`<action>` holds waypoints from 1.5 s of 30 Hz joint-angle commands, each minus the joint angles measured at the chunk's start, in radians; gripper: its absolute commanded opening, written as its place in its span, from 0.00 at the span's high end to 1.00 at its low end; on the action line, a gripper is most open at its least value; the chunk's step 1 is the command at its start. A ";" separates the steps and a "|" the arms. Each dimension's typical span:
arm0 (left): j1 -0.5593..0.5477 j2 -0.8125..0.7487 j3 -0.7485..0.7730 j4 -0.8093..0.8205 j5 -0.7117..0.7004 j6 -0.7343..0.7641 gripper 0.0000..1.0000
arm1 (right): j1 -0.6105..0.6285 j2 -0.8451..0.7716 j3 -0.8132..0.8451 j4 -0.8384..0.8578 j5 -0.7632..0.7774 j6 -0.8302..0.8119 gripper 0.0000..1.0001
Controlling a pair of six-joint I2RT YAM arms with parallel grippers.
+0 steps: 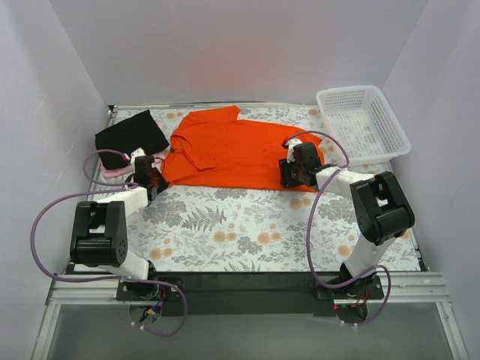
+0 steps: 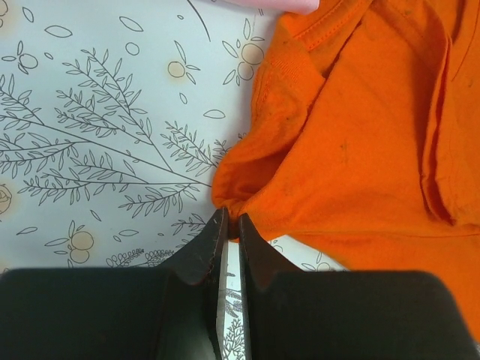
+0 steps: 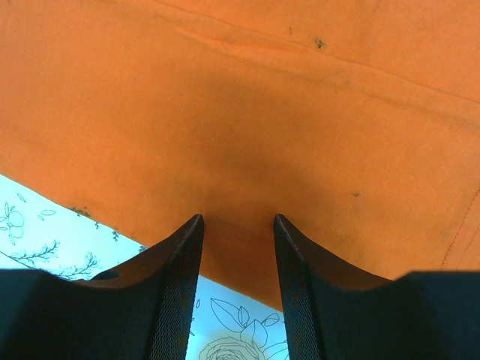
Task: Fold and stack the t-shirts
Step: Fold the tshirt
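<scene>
Bright, diffuse light, soft shadows; orange glow on the back wall (image 1: 225,71)

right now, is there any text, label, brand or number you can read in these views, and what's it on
No text can be read in any view.
The orange t-shirt is plain, with only faint dark specks.
The black t-shirt and the white basket show no lettering.
The tablecloth carries only a floral print.
</scene>
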 commanded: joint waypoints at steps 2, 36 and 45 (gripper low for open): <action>0.007 0.014 0.034 0.007 -0.035 0.010 0.99 | -0.007 -0.022 -0.017 0.023 0.017 0.001 0.62; 0.007 -0.063 0.026 -0.037 -0.054 0.040 1.00 | -0.135 -0.156 -0.129 -0.112 0.133 -0.010 0.58; 0.005 -0.074 0.018 -0.036 -0.044 0.040 1.00 | -0.147 -0.139 -0.120 -0.158 0.213 -0.016 0.58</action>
